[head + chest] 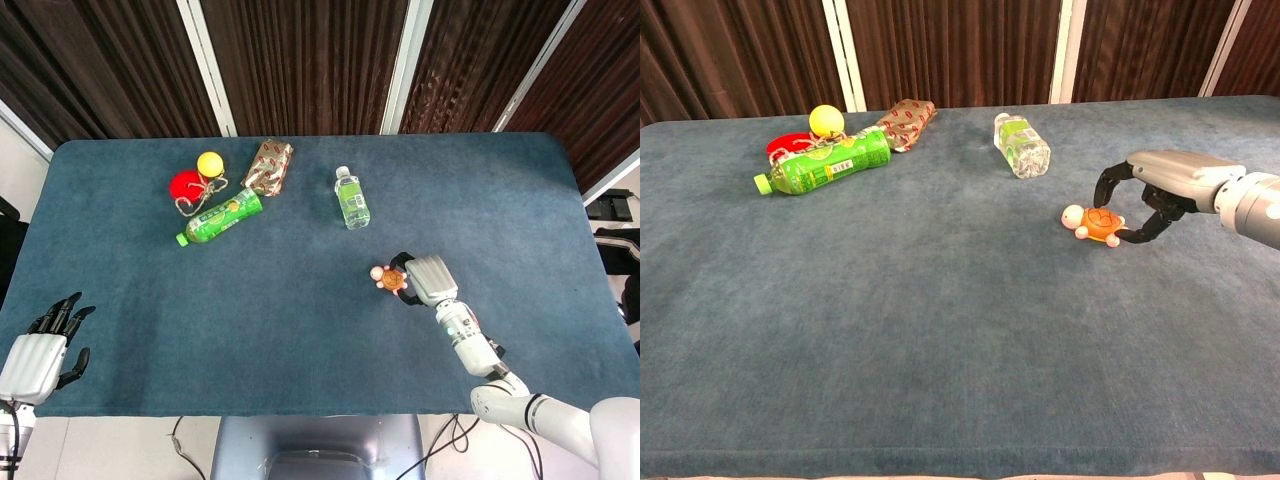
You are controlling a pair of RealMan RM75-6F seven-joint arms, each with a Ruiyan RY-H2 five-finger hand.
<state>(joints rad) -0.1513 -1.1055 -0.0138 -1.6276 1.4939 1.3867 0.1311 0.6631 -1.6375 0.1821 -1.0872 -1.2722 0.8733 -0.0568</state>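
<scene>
Right hand [1137,196] is at the toy turtle [1095,223], fingers [1106,183] curled down around its shell end, thumb low on the near side. Digits look to be touching or just shy of it; not closed, nothing lifted. The turtle sits flat on the desk [940,330] right at the fingertips, head pointing away from the palm.

Step in hand, as I read it: grasp approach on the turtle, pre-close.

Next move calls for closing the fingers and thumb evenly across the shell. It's small and rounded, so an off-centre squeeze would likely squirt it out toward the head side. Wants a slightly lower wrist so the tips get under the shell's widest part.

Beyond the right hand's fingertips: clear water bottle [351,198] on its side. Much further out that way: green bottle [220,217], wrapped packet [268,166], yellow ball [209,163], red disc [184,186] with cord.

Left hand [38,351] hangs at the near desk edge, fingers spread, holding nothing, well apart from everything.
</scene>
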